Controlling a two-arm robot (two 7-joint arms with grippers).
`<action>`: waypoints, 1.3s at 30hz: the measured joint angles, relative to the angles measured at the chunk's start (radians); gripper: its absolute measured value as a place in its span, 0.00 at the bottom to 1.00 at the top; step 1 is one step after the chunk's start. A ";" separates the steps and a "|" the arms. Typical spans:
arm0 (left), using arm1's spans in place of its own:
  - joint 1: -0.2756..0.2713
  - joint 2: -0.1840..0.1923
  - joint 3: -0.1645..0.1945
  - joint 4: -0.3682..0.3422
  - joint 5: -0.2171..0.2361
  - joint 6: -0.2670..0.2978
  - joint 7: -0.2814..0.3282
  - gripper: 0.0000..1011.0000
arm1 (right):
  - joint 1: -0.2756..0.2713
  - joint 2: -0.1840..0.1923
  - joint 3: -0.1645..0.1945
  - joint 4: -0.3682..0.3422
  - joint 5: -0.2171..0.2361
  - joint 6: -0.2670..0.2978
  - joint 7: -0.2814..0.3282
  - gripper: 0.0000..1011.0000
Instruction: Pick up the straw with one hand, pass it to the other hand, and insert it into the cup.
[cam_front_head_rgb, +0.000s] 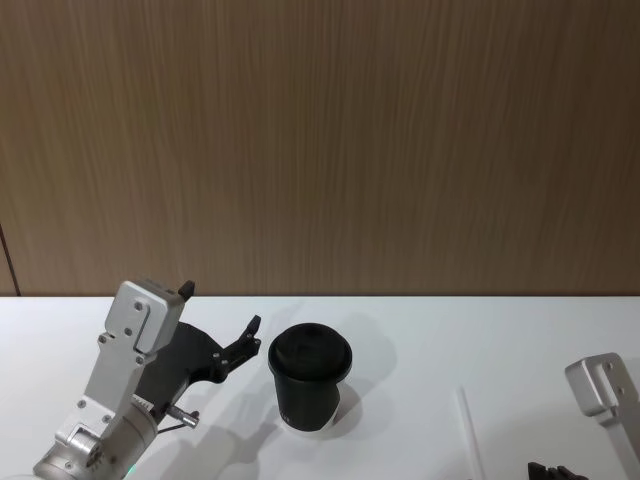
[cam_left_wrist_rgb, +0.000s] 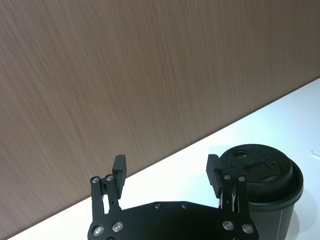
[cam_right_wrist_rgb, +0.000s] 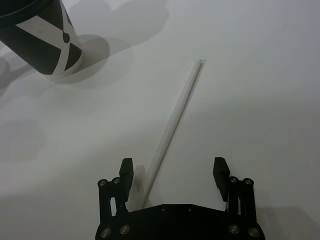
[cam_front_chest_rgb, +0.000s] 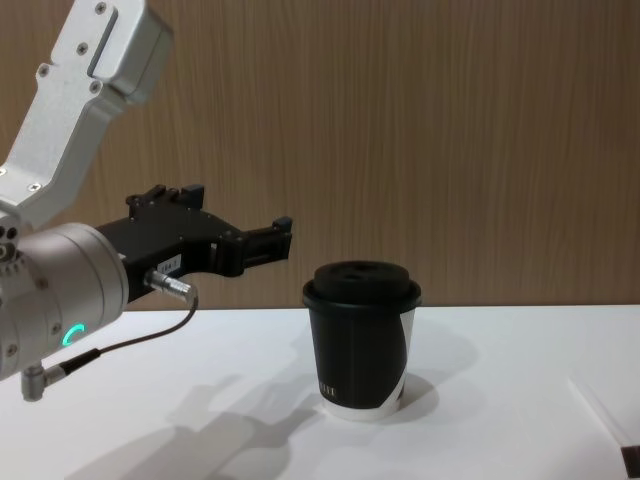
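Thin straight white straw (cam_right_wrist_rgb: 172, 127) is lying flat on the white table (cam_right_wrist_rgb: 260, 75), on the robot's right of the small black paper cup with the domed black lid (cam_front_head_rgb: 310, 375). It's apart from the cup, with nothing touching it.

All-black two-finger right gripper (cam_right_wrist_rgb: 172, 175) is hovering over the straw end farthest from the cup, fingers spread wide and gripping nothing.

Key relation: the straw's long axis is pointing straight out between the two fingers, roughly square to the closing line, so closing would be pinching across the tube. It's off-centre though, sitting just beside one finger and well clear of the other. My read is that it's needing a small sideways correction before descending. Otherwise the closing finger is likely rolling the tube.

Long black left gripper on the silver-grey wrist (cam_front_head_rgb: 220, 307) is hanging on the cup's left at about lid height, also wide open and empty, with one fingertip just beside the lid.

The cup is sitting between the left gripper and the straw, so the right arm is clearly the nearer one for the pick.
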 joint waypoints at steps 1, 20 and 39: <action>0.000 0.000 0.000 0.000 0.000 0.000 0.000 0.99 | 0.001 -0.001 0.000 0.001 0.000 0.001 0.000 0.99; 0.000 0.000 0.000 0.000 0.000 0.000 0.000 0.99 | 0.004 -0.021 0.014 0.007 -0.005 0.015 0.003 0.67; 0.000 0.000 0.000 0.000 0.000 0.000 0.000 0.99 | 0.005 -0.010 0.001 0.008 -0.006 0.047 0.044 0.09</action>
